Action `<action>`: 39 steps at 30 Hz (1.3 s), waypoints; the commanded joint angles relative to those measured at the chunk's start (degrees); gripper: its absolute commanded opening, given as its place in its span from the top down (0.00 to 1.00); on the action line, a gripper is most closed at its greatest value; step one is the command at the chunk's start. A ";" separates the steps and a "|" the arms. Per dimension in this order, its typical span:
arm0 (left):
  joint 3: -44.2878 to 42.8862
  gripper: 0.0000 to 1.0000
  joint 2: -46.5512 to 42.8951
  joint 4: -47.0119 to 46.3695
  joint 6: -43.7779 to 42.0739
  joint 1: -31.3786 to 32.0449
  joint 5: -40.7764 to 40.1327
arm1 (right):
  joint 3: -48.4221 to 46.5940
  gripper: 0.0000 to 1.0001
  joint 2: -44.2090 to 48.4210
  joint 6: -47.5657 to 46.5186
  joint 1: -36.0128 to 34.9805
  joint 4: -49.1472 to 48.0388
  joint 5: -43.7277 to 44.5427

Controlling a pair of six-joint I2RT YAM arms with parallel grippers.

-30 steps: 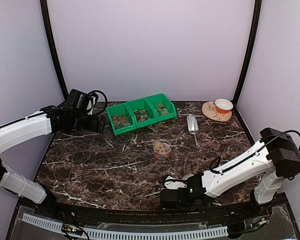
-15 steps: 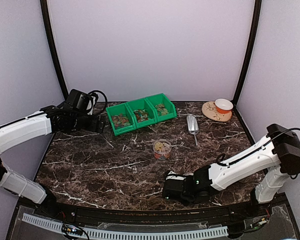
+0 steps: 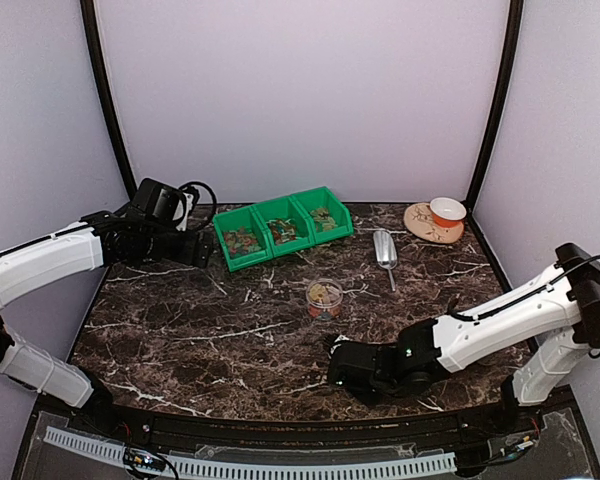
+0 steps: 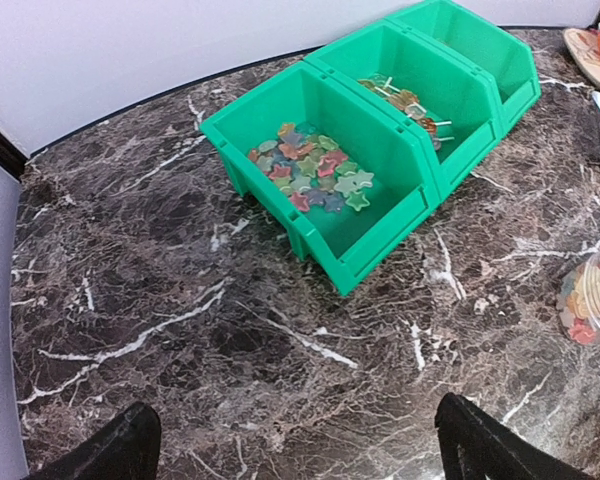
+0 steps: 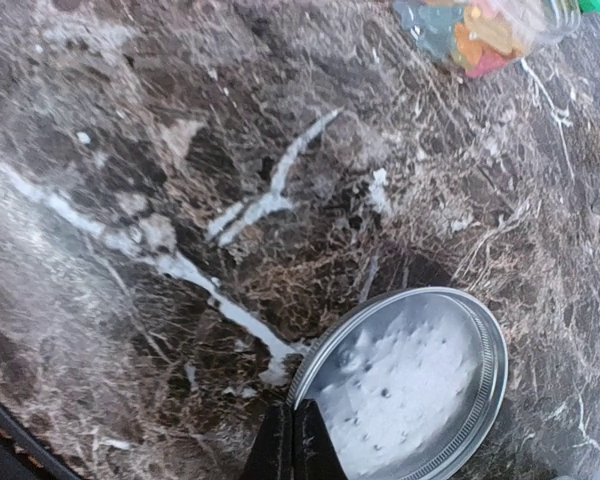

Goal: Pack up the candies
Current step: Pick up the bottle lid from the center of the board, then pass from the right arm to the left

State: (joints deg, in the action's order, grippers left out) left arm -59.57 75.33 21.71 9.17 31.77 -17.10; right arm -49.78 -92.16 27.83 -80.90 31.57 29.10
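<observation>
The candies (image 4: 310, 170) lie in the nearest of three joined green bins (image 3: 280, 228), with more in the other bins and in a small clear jar (image 3: 324, 298) standing open mid-table. My left gripper (image 4: 300, 450) hovers open just left of the bins (image 4: 380, 235), nothing between its black fingertips (image 4: 130, 450). My right gripper (image 5: 293, 440) is low near the front of the table (image 3: 338, 368), its fingers pinched together on the rim of the round grey metal lid (image 5: 405, 385). The jar (image 5: 480, 30) with its coloured sweets sits beyond the lid.
A metal scoop (image 3: 385, 250) lies right of the bins. An orange cup (image 3: 447, 211) stands on a patterned plate (image 3: 423, 225) at the back right corner. Dark marble tabletop (image 3: 180, 330) spans the space between both arms.
My right gripper has closed on the lid's rim and moved only slightly. The left arm has stayed put.
</observation>
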 commanded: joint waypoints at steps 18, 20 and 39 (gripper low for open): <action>5.88 0.01 -6.70 -11.29 -8.16 2.99 39.91 | -5.92 1.00 15.75 -14.81 6.36 -16.15 -26.10; 6.69 0.01 -7.43 -12.18 -9.31 4.93 41.19 | -5.92 1.00 15.78 -15.44 7.33 -17.57 -29.66; 13.11 0.05 -17.07 -16.67 -26.67 17.13 45.28 | -7.70 1.00 16.56 -18.36 14.76 -22.05 -53.67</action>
State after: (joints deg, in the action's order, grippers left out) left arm -47.66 59.86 5.63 -11.16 47.20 26.44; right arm -55.72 -77.19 10.63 -67.40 12.80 -17.28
